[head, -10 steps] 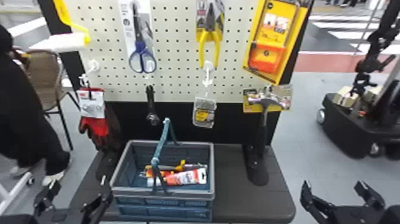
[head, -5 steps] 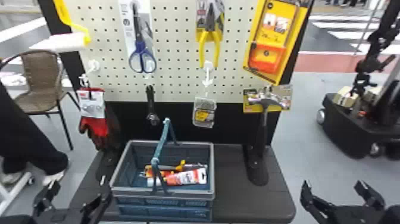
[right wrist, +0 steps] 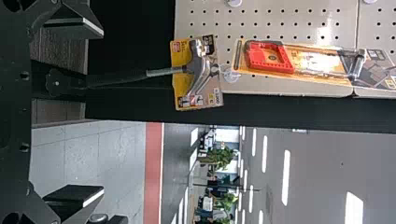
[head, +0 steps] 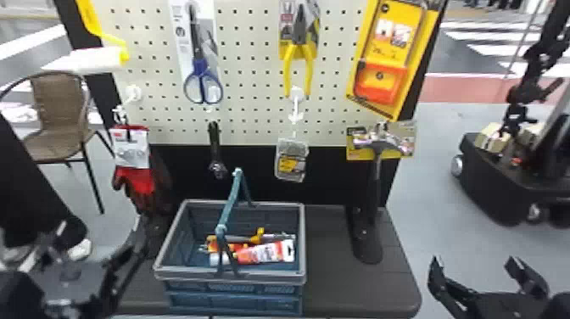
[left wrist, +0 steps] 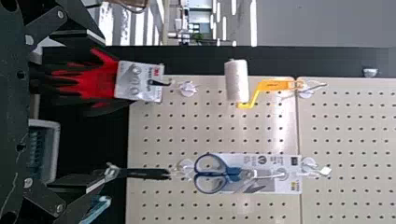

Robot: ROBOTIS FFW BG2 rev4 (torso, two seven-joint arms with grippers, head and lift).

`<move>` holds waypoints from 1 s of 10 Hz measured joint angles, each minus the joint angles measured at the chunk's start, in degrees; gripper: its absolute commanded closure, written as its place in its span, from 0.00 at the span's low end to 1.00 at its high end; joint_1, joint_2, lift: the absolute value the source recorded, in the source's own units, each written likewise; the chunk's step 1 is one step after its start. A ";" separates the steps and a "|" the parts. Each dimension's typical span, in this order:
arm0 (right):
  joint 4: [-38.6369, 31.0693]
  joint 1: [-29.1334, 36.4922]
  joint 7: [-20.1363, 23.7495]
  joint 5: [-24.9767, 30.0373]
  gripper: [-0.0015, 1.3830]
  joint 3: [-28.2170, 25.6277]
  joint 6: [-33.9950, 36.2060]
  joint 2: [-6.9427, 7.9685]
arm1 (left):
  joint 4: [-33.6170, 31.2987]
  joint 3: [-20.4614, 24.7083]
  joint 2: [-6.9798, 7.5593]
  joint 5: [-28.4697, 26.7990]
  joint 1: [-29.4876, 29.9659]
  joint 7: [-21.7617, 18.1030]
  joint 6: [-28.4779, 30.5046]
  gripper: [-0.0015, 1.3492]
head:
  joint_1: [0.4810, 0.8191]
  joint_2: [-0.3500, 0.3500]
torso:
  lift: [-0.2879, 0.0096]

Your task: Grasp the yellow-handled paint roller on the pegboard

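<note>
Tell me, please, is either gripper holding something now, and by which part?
Nothing is held. The left gripper and the right gripper are both open and empty. The paint roller hangs untouched on the pegboard.

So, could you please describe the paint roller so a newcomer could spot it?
Find the cream pegboard behind the table. At its upper left corner, above the red gloves, hangs the paint roller. It alone has a white cylinder on a yellow handle; the neighbouring scissors are blue-handled.
</note>
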 measured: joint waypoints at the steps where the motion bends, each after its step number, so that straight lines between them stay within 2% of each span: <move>1: 0.00 0.00 0.10 0.00 0.09 0.00 0.00 -0.03 | -3.31 1.04 0.03 0.58 -1.58 -0.66 3.69 0.19 | 0.20 0.50 | 0.63; 3: 0.13 0.00 0.26 0.00 0.09 0.01 0.00 -0.04 | -10.48 3.76 0.40 2.66 -6.10 -2.70 12.79 0.19 | 0.20 0.50 | 0.63; 5: 0.17 -0.14 0.45 0.07 0.09 0.13 0.00 -0.04 | -15.19 8.33 1.63 4.16 -13.05 -6.31 21.47 0.19 | 0.20 0.50 | 0.63; 6: 0.15 -0.29 0.55 0.09 0.09 0.30 0.00 -0.07 | -15.47 10.63 2.67 5.41 -16.43 -8.57 24.19 0.19 | 0.20 0.50 | 0.63; 8: -0.05 -0.58 0.77 0.03 0.09 0.59 0.00 -0.19 | -15.24 13.91 5.87 7.30 -22.94 -13.73 28.03 0.19 | 0.20 0.50 | 0.63; 10: -0.24 -0.73 0.91 -0.04 0.09 0.79 0.00 -0.29 | -9.78 17.57 8.73 11.42 -29.82 -20.24 30.02 0.19 | 0.20 0.50 | 0.63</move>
